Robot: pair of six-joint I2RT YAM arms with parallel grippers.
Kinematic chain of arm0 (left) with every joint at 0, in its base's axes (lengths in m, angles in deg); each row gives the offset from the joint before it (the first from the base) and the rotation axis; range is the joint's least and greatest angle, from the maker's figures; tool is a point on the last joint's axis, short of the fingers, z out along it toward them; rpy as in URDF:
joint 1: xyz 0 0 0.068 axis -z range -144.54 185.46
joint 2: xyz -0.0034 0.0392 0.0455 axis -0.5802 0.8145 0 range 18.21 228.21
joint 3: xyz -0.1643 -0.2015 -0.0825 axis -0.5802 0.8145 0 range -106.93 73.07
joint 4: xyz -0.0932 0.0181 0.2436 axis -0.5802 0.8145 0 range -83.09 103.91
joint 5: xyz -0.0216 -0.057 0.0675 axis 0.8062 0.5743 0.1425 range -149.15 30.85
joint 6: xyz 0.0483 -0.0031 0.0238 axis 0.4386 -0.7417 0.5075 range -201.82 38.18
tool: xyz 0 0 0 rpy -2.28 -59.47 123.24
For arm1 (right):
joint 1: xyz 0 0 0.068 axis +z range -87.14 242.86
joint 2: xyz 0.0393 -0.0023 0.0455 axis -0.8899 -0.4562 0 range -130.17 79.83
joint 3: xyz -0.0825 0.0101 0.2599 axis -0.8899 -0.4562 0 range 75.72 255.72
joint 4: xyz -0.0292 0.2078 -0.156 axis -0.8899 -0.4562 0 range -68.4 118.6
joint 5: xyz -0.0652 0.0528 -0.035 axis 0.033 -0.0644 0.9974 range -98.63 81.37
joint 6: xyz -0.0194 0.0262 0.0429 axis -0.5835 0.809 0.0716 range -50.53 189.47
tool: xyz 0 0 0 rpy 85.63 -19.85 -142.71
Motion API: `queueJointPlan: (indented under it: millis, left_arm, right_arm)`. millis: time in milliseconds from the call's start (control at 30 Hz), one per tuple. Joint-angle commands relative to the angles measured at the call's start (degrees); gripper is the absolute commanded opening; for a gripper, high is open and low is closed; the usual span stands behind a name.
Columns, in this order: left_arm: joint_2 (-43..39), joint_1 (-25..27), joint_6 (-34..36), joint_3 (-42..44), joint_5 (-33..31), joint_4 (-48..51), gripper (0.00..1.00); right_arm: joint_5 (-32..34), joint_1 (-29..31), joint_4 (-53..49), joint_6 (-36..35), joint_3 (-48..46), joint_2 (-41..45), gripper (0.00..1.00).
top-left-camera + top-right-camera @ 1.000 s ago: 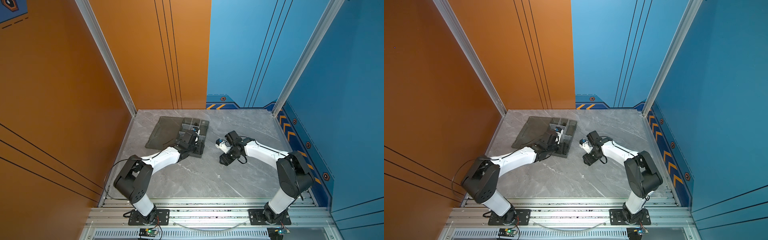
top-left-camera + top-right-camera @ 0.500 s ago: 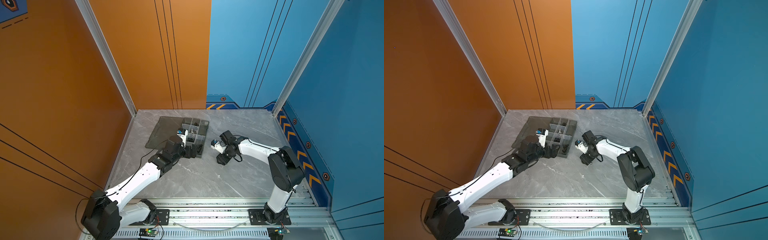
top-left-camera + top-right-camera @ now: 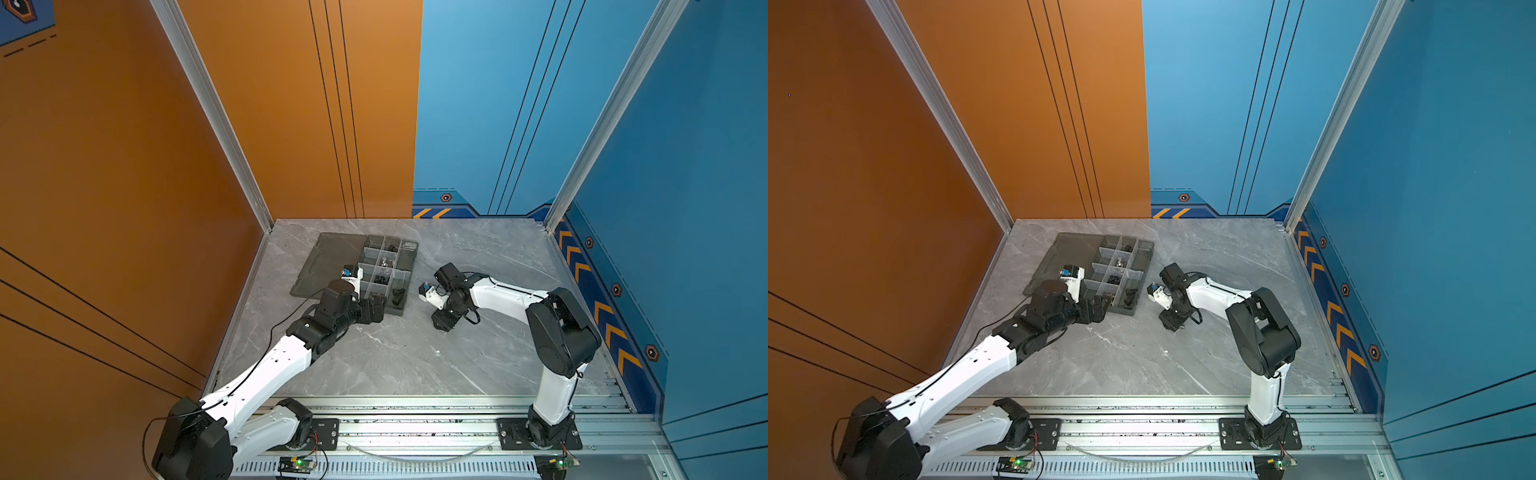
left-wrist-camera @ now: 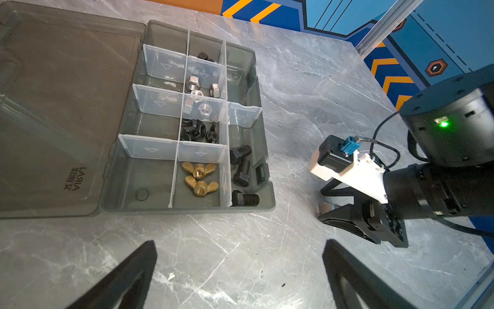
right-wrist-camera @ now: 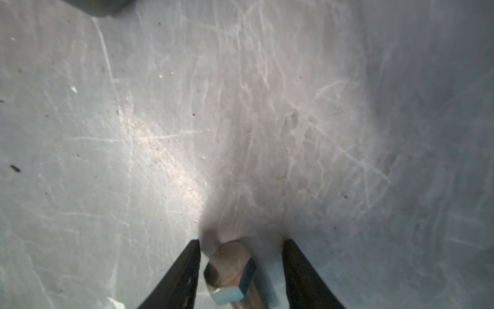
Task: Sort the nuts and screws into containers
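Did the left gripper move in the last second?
Yes: the left gripper drew back from above the dark grey plastic organizer tray, past its near edge.

the tray (image 4: 187,211) is dark grey with clear dividers (image 4: 157,101). inside it are black screws (image 4: 240,171), silver nuts (image 4: 193,82), black nuts (image 4: 196,129) and brass wing nuts (image 4: 199,170). the table (image 4: 307,88) is grey marble with white veins.

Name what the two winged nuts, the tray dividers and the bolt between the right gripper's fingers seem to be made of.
Winged nuts: likely brass, golden-yellow metallic sheen.
Tray dividers: clear plastic, translucent, the cells showing through.
Bolt: probably plated steel, silvery hex faces with soft reflections.
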Motion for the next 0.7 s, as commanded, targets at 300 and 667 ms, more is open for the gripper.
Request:
queueJointPlan:
  millis: [300, 667]
  left_arm:
    - [-0.80, -0.93, -0.87, 0.52, 0.44, 1.28, 0.98]
    - [-0.65, -1.53, -1.20, 0.79, 1.05, 1.10, 0.98]
  right_arm:
    - [-1.74, -0.57, -3.66, 1.59, 1.86, -1.96, 0.15]
    - [-13.88, -5.19, -1.92, 5.57, 4.34, 4.24, 0.00]
